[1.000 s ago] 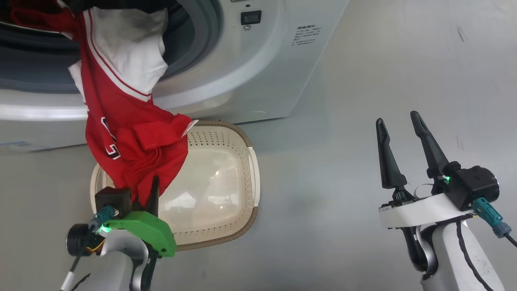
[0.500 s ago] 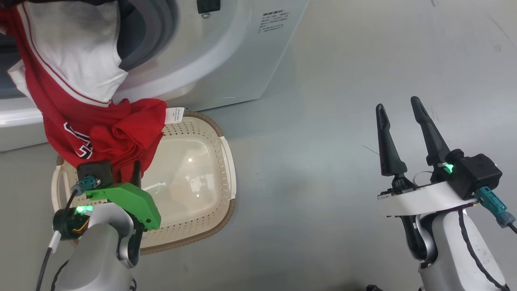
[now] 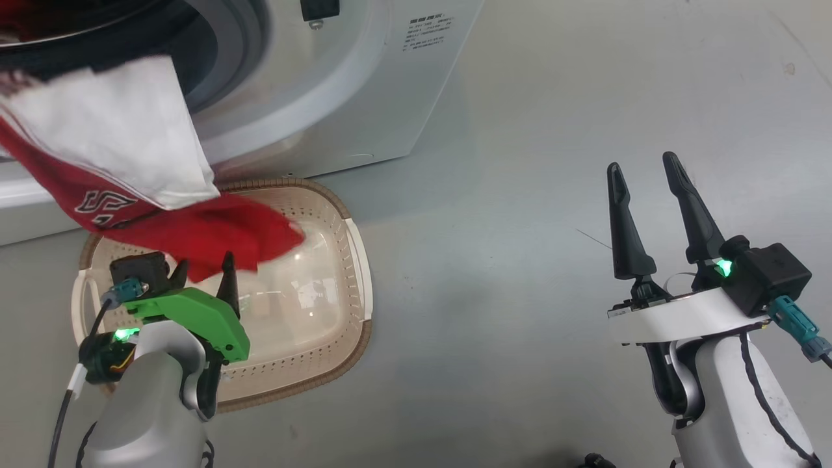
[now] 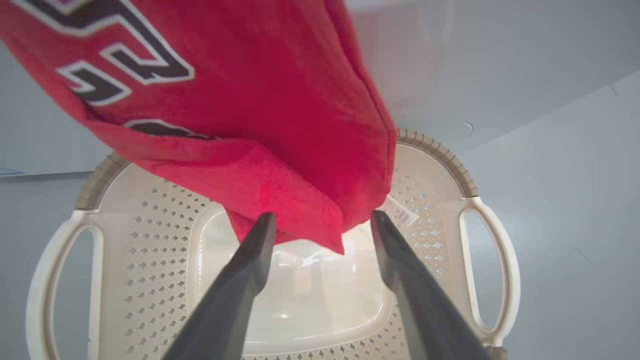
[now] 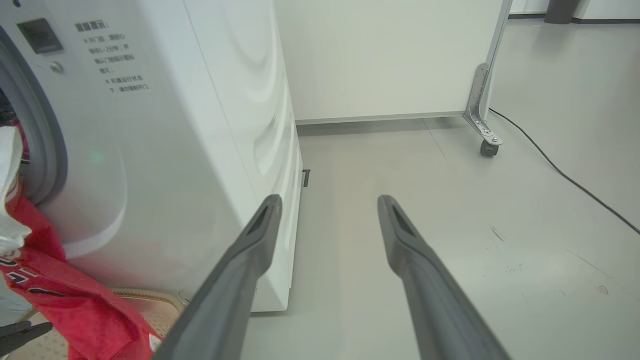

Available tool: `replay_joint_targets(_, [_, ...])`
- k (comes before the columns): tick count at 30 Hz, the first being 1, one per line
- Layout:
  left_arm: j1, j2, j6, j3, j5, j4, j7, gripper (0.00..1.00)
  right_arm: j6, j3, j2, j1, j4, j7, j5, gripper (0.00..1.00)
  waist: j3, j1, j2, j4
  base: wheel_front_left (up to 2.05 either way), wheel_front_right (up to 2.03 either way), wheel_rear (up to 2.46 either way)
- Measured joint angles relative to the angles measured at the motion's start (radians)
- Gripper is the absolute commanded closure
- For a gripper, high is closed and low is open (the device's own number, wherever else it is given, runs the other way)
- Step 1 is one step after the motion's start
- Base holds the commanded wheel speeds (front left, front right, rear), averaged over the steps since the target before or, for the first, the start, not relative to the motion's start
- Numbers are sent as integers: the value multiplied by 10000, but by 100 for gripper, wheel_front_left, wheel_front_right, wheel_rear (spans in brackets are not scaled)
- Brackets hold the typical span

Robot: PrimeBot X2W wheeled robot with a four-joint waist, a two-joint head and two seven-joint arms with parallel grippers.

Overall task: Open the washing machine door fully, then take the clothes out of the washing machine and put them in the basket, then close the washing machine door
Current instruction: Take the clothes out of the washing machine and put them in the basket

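— Already out of the washing machine (image 3: pixel 364 97), the clothes (image 3: pixel 195 227) are not yet in the basket (image 3: pixel 356 260). Why is it so?

— I think the upper part has just come free of the drum opening. So the fabric is still falling, and its low red corner floats above the basket and does not rest inside.

— And the left gripper (image 3: pixel 203 263)?

— Its fingers (image 4: pixel 255 250) are spread, and the red corner is between the tips without being pinched. The right gripper (image 3: pixel 641 162) is spread too, carries nothing, and stands well apart over the floor.

— How does the garment look?

— Red jersey cloth with a white panel, thin white stripes and dark letters with a white outline. It seems light and limp, so it may slip easily.
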Motion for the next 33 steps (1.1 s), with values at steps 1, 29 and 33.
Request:
replay_joint_targets(1, [-50,0,0,-2,0,54,-52,0,-4,8,2,-4,0,0,12,0,-5,0,0,2,0,0,0])
replay_joint_targets(29, [-336,-88,-278,-274,755,-426,-1808,0,-84,-552,-25,-37,351,0,-240,0,-903,0,0,1000,0,0,0])
replay_joint_targets(33, [-320,-105,-265,-205,886,-1062,-1808,0,-79,-571,-56,61,445,0,-314,0,-1142,0,0,1243,0,0,0])
